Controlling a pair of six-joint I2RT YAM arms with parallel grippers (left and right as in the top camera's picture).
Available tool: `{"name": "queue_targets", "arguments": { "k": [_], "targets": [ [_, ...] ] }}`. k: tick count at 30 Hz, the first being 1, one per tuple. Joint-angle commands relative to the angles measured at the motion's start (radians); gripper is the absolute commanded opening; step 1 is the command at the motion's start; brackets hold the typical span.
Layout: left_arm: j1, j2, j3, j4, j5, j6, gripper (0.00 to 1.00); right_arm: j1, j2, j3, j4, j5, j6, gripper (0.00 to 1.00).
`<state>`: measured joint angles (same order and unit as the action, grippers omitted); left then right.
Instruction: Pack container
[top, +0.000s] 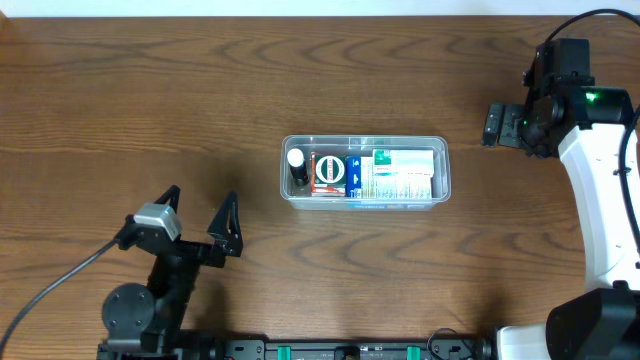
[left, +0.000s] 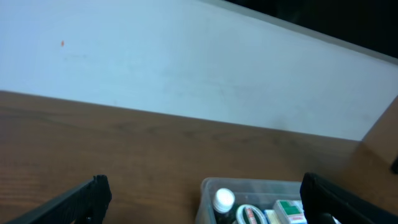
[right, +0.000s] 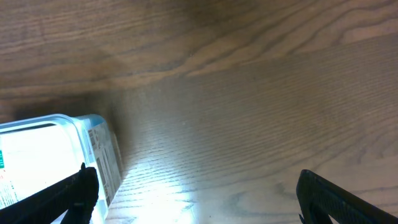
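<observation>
Clear plastic container (top: 444, 172) on wooden counter (top: 150, 100), ahead of left tool (top: 202, 194), released, grasping nothing; right tool (right: 196, 183) likewise released, container near one fingertip.

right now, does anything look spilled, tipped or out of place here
Nothing stands out. The container sits flat on the table with the boxes and the white-capped bottle packed inside it. The left gripper and right gripper are open, both apart from it.

Open table (top: 150, 100) on every side of the crowded container (top: 365, 139)
</observation>
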<state>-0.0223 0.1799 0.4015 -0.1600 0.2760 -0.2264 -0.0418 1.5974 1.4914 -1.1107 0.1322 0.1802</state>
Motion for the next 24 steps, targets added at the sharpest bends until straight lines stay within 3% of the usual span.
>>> {"name": "queue_targets", "arguments": {
  "k": [1,11,13,19,24],
  "targets": [
    [0.024,-0.066,-0.085,0.063,0.045,0.036,0.98,-0.006,-0.02,0.016,-0.002,0.014,0.018,0.99],
    [0.029,-0.178,-0.322,0.302,0.045,0.188,0.98,-0.006,-0.02,0.016,-0.002,0.014,0.018,0.99],
    [0.029,-0.178,-0.338,0.297,0.039,0.243,0.98,-0.006,-0.02,0.016,-0.002,0.014,0.018,0.99],
    [0.043,-0.178,-0.393,0.282,-0.06,0.253,0.98,-0.006,-0.02,0.016,-0.002,0.014,0.018,0.99],
    [0.05,-0.178,-0.397,0.154,-0.06,0.268,0.98,-0.006,-0.02,0.016,-0.002,0.014,0.018,0.99]
  ]
}}
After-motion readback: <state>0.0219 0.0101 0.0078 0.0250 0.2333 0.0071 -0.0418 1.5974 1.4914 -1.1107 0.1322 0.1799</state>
